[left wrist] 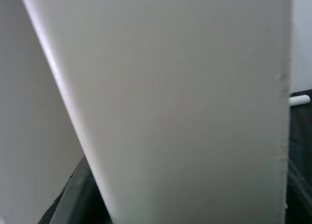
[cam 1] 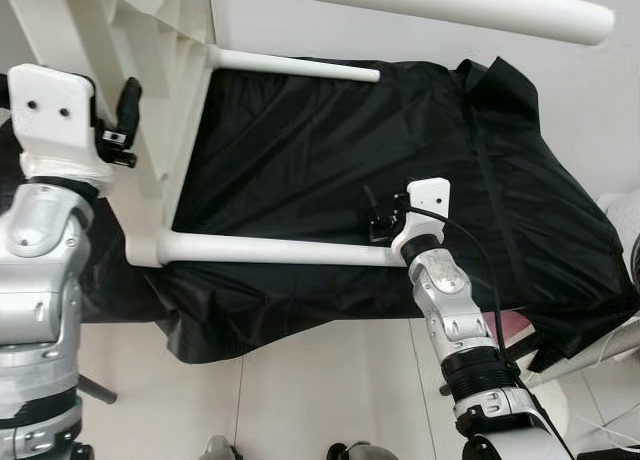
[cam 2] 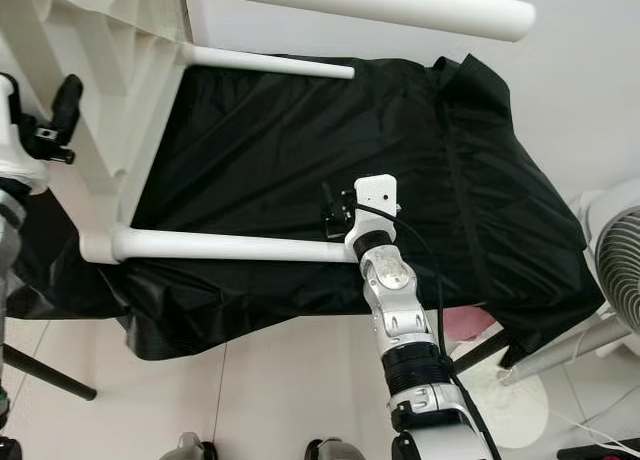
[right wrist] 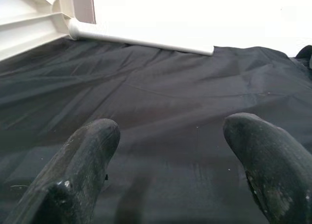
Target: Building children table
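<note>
**Table on its side, legs over black cloth**

The right gripper (right wrist: 170, 170), fingers apart, hovers over the black cloth (cam 1: 330, 150) beside the near leg (cam 1: 270, 248). The left gripper (cam 1: 125, 120) meets the white table top (cam 1: 150, 90); whether its fingers are apart or together is hidden. The table is cut off at the left.

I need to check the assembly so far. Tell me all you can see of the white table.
The table looks like white plastic, tipped on its side on a black cloth. Its ribbed underside is in view. Three round legs show, two lying low over the cloth, one higher. The left gripper is at its top edge; the right gripper is open by the near leg's end.
</note>
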